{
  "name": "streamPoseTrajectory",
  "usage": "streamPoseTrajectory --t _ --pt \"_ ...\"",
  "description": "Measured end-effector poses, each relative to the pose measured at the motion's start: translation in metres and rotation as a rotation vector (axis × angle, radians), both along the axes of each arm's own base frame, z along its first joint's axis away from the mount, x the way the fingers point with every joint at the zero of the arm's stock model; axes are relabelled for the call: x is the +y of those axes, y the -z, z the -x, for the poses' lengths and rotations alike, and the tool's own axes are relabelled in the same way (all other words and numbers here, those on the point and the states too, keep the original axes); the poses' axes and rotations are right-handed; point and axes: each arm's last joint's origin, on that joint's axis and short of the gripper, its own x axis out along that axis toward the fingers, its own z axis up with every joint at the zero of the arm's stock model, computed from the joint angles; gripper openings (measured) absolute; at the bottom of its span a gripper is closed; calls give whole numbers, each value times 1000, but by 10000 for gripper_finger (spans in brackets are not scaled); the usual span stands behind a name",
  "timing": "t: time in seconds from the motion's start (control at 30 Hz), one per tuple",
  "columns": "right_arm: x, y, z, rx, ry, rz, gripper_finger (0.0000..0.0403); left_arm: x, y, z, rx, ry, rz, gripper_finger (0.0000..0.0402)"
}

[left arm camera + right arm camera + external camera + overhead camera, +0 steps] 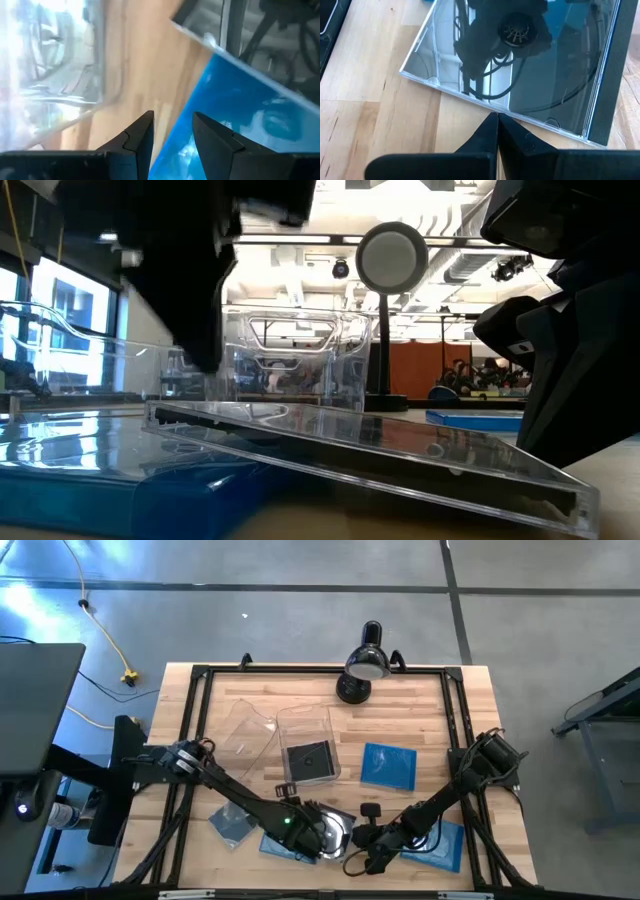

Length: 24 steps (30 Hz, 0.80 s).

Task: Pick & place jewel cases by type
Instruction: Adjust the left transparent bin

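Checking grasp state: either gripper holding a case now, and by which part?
Right gripper is shut and empty, tips at the dark-spined clear case edge. Left gripper hovers part open above a blue case edge, empty.

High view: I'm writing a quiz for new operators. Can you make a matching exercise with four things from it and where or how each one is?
Things:
1. desk lamp
2. dark jewel case
3. blue jewel case
4. right tool

Places or states:
A. inside a clear bin
B. flat on bare wood, alone, to the right of that bin
C. at the back edge of the table
D. shut, near the front edge

Pairs: 1-C, 2-A, 3-B, 4-D
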Motion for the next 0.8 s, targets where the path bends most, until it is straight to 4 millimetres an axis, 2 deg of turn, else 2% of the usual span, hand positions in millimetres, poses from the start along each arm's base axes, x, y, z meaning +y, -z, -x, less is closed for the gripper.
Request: streamPoseTrajectory --t 0.3,0.4,0.53,0.63,0.7,0.8 --pt "3 1 3 -1 2 4 0 1 -40 10 -119 -10 69 131" --pt "4 1 4 -4 8 10 0 -2 -60 22 -168 6 69 131" --pt "5 1 5 -8 13 17 0 -5 -83 51 -255 -89 -25 131" --pt "5 1 5 -7 18 13 0 -5 -82 68 -267 -164 -26 130" --pt "5 1 5 -8 19 12 0 -6 -72 76 -250 -180 29 122" --pt "5 1 5 -8 18 11 0 -1 -51 89 -132 -174 110 98"
